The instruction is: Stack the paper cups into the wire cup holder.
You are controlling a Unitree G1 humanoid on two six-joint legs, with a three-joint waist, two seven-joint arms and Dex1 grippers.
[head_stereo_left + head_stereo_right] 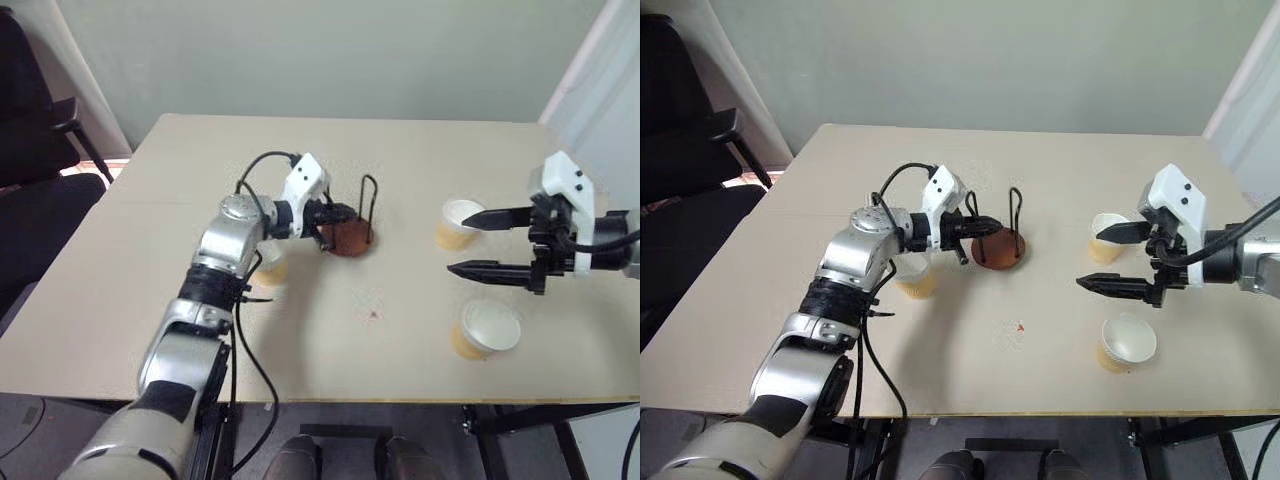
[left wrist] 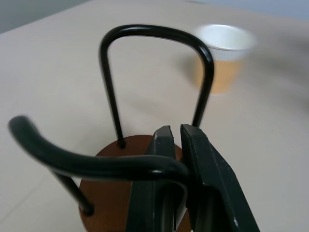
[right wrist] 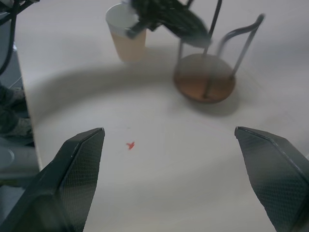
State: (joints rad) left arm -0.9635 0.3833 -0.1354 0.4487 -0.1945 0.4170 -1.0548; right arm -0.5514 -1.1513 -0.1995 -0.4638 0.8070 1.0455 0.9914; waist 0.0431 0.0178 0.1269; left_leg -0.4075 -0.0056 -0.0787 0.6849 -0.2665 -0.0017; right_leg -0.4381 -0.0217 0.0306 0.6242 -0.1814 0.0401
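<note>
L gripper [image 1: 335, 214] clamped on a wire loop of the wire cup holder [image 1: 349, 236] mid-desk [image 1: 420, 350], R gripper [image 1: 478, 244] wide open, empty, betw two paper cups [image 1: 458, 223]; cups prob light, crushable, so take by sidewall, holder stiff.

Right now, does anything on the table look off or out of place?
Yes: the left gripper has its jaws shut on a wire loop of the wire cup holder, which holds no cups. All three paper cups stand upright, unspilled.

Bare table [image 1: 380, 320] between wire cup holder [image 1: 350, 238] and right-hand cups [image 1: 458, 223]
</note>
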